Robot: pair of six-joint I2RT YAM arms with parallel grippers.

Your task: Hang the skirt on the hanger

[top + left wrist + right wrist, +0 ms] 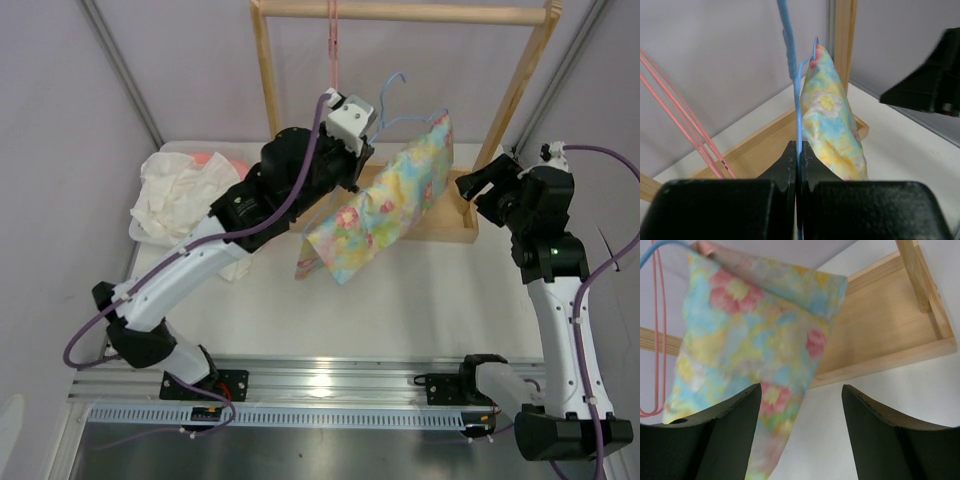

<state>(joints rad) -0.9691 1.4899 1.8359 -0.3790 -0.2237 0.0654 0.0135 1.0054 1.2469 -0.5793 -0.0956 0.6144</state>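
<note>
Top external view, upper centre: wooden rack (400,12) at the back of the table (430,300). Just in front of it, the skirt (385,205), hung by its waist from both ends of the blue hanger (405,122) and slanting down toward lower left. Left gripper (798,150) clamped tight on the hanger's wire, holding it up before the rack. Right gripper (801,390) spread wide, gripping nothing, just right of the cloth. Probably already on the hanger, with both ends hooked. To do it well: keep the right gripper clear and carry the hanger with the left gripper to hang it on the rack's bar, without dragging the hooked corners off. Mind the pink hanger (333,40) close by on the rack's bar.
</note>
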